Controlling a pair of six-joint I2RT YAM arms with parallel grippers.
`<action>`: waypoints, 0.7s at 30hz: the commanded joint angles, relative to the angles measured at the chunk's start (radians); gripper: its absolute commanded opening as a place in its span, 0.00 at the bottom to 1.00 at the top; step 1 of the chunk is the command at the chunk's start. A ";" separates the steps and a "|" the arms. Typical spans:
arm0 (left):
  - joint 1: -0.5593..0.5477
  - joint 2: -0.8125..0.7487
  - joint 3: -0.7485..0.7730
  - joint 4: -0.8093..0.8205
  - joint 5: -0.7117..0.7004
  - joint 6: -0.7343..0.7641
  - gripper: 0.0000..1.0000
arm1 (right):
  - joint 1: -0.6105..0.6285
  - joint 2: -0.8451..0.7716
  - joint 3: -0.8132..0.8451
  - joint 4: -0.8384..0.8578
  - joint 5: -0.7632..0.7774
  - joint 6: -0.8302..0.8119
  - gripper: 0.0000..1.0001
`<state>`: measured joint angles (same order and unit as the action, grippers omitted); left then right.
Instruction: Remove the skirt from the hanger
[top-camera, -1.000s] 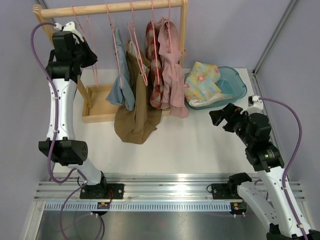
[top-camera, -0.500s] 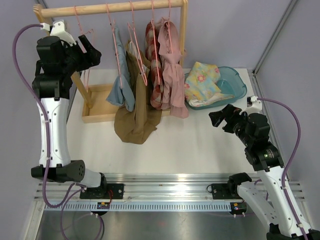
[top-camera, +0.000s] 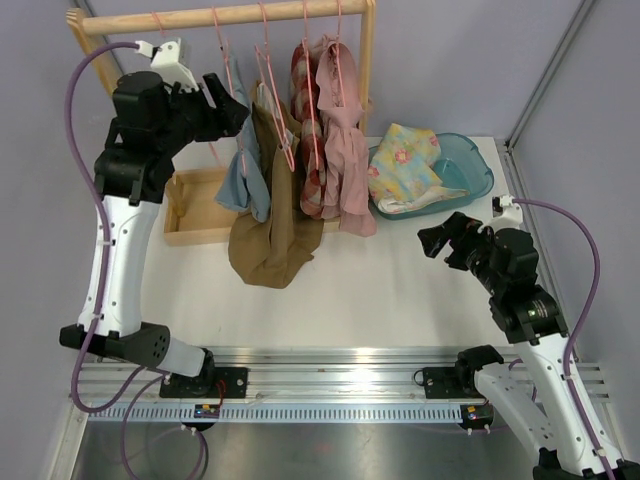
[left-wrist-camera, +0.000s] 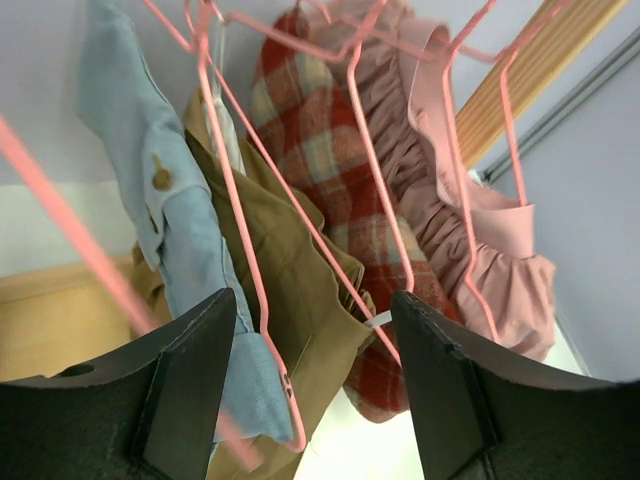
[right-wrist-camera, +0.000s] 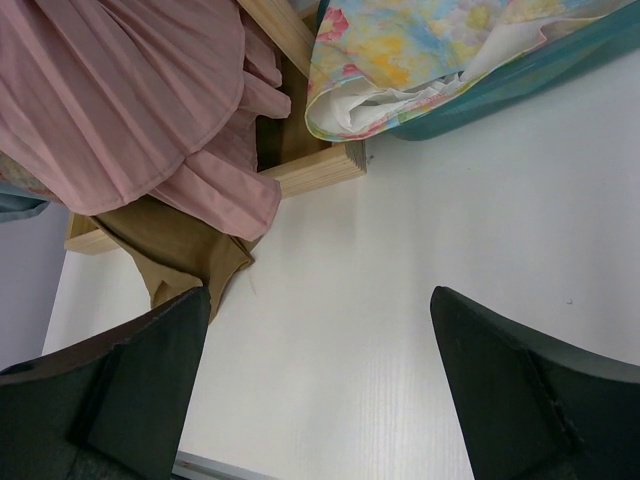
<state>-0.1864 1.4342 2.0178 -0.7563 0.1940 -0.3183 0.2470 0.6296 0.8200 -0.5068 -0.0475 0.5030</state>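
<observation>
Several garments hang from pink hangers (top-camera: 268, 70) on a wooden rack (top-camera: 230, 15): a blue denim piece (top-camera: 247, 180), a long brown one (top-camera: 270, 235) that looks like the skirt, a red plaid one (top-camera: 310, 150) and a pink ruffled one (top-camera: 345, 150). My left gripper (top-camera: 228, 108) is raised to hanger height just left of the blue piece, open and holding nothing. In the left wrist view the left gripper (left-wrist-camera: 315, 400) frames the brown skirt (left-wrist-camera: 300, 270) and a hanger wire (left-wrist-camera: 240, 230). My right gripper (top-camera: 440, 240) hovers open over the table, empty (right-wrist-camera: 320, 400).
A teal basin (top-camera: 475, 165) with floral cloth (top-camera: 402, 160) stands at the back right. The rack's wooden base tray (top-camera: 195, 205) lies at the back left, its upright post (top-camera: 366, 70) next to the pink garment. White tabletop (top-camera: 380, 290) lies under the right gripper.
My left arm has swung right from the rack's left post toward the hangers, and its gripper has gone from shut to open. The right arm has hardly moved.
</observation>
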 joint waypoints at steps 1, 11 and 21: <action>-0.018 0.028 -0.040 0.060 -0.037 -0.010 0.66 | 0.005 -0.018 0.019 -0.012 -0.005 -0.021 0.99; -0.030 0.061 -0.114 0.106 -0.153 -0.018 0.51 | 0.005 -0.031 0.031 -0.044 0.012 -0.037 0.99; -0.051 0.095 -0.094 0.084 -0.175 0.021 0.00 | 0.005 -0.022 0.039 -0.023 -0.032 -0.067 0.99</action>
<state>-0.2173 1.5402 1.8931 -0.6914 0.0475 -0.3309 0.2470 0.6064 0.8207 -0.5632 -0.0479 0.4706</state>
